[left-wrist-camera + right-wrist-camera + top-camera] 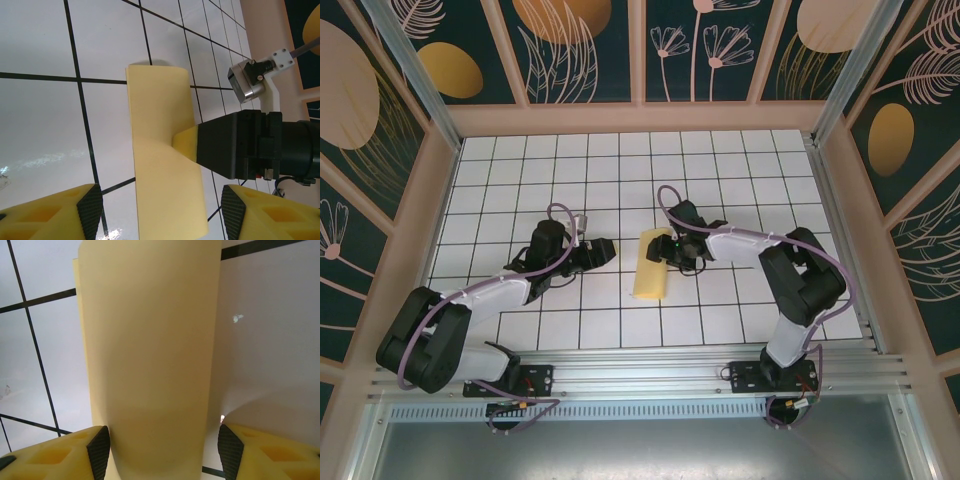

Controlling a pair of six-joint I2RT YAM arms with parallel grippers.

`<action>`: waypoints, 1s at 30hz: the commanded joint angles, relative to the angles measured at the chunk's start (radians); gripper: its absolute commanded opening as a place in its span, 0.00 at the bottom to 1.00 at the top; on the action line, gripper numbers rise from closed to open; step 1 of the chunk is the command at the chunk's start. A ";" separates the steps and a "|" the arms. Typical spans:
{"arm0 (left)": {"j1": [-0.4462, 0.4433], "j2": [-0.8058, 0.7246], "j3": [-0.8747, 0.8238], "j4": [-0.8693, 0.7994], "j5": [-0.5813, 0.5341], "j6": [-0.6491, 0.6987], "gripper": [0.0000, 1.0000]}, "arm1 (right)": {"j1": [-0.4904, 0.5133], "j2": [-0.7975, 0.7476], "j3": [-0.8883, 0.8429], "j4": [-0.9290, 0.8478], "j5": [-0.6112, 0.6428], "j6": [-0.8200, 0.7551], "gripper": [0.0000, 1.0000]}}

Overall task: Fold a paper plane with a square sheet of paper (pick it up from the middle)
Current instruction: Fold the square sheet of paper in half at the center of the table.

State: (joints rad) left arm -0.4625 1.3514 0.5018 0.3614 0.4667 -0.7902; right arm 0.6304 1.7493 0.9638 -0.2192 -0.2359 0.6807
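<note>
Pale-yellow thin paper: the square sheet of paper, doubled over into a long rectangle. Flat on the white gridded tabletop, well back from the aluminium rail at the near edge, opposite the rail's middle, long side running away from the rail. Upper layer bowed and puffy rather than pressed flat, so the fold is apparently not yet creased down. No dart shape yet. Judged an early fold, most of the task ahead.

Right gripper at the same depth from the rail, on the sheet's right-hand flank, reaching in sideways. Jaws apart, straddling the strip's width with a sliver of gap on one side; no pinch visible. One yellow finger at the sheet's edge near mid-length, likely there to pin the doubled layers and keep the halves aligned. Pressing or merely touching: cannot tell.

Left gripper at like depth from the rail, on the opposite flank, just beside the sheet and apart from it. Jaws apart, empty, aimed at the strip; probably standing by to run down the fold or take the next corner.

Risk, as judged: springy fold reopening on release of the pinning finger ahead of a pressed crease.
</note>
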 commanded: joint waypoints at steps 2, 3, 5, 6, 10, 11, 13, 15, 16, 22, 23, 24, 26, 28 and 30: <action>-0.005 0.012 0.024 -0.010 0.021 0.018 0.66 | 0.015 0.039 0.032 -0.042 0.021 -0.043 0.61; -0.005 0.011 0.024 -0.011 0.023 0.020 0.66 | 0.014 0.042 0.034 -0.047 0.023 -0.049 0.62; -0.006 0.014 0.024 -0.013 0.026 0.023 0.66 | 0.014 0.048 0.040 -0.058 0.016 -0.065 0.62; -0.005 0.016 0.025 -0.012 0.027 0.023 0.66 | 0.014 0.050 0.041 -0.061 0.016 -0.067 0.61; -0.005 0.018 0.024 -0.012 0.028 0.024 0.66 | 0.014 0.058 0.060 -0.092 0.025 -0.088 0.61; -0.006 0.018 0.026 -0.014 0.029 0.025 0.66 | 0.015 0.059 0.069 -0.105 0.031 -0.092 0.61; -0.005 0.016 0.027 -0.014 0.029 0.023 0.66 | 0.016 0.051 0.074 -0.114 0.041 -0.089 0.61; -0.005 0.016 0.026 -0.016 0.029 0.024 0.66 | 0.015 0.050 0.075 -0.115 0.044 -0.086 0.61; -0.005 0.016 0.027 -0.014 0.030 0.024 0.66 | 0.014 0.054 0.077 -0.118 0.046 -0.083 0.61; -0.005 0.021 0.035 -0.015 0.032 0.023 0.65 | 0.015 0.085 0.068 -0.118 0.058 -0.065 0.60; -0.005 0.022 0.035 -0.015 0.033 0.023 0.64 | 0.015 0.087 0.066 -0.118 0.059 -0.063 0.60; -0.005 0.024 0.037 -0.015 0.034 0.023 0.63 | 0.014 0.087 0.064 -0.118 0.062 -0.061 0.60; -0.006 0.034 0.042 -0.019 0.037 0.018 0.59 | 0.015 0.090 0.062 -0.121 0.068 -0.057 0.60; -0.011 0.049 0.052 -0.023 0.042 0.017 0.54 | 0.015 0.093 0.061 -0.123 0.072 -0.055 0.60; -0.022 0.068 0.069 -0.038 0.033 0.017 0.49 | 0.015 0.096 0.059 -0.124 0.075 -0.055 0.60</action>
State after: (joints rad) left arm -0.4694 1.3952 0.5358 0.3481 0.4896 -0.7853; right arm 0.6380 1.7893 1.0264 -0.3119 -0.2077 0.6147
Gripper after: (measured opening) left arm 0.503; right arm 0.603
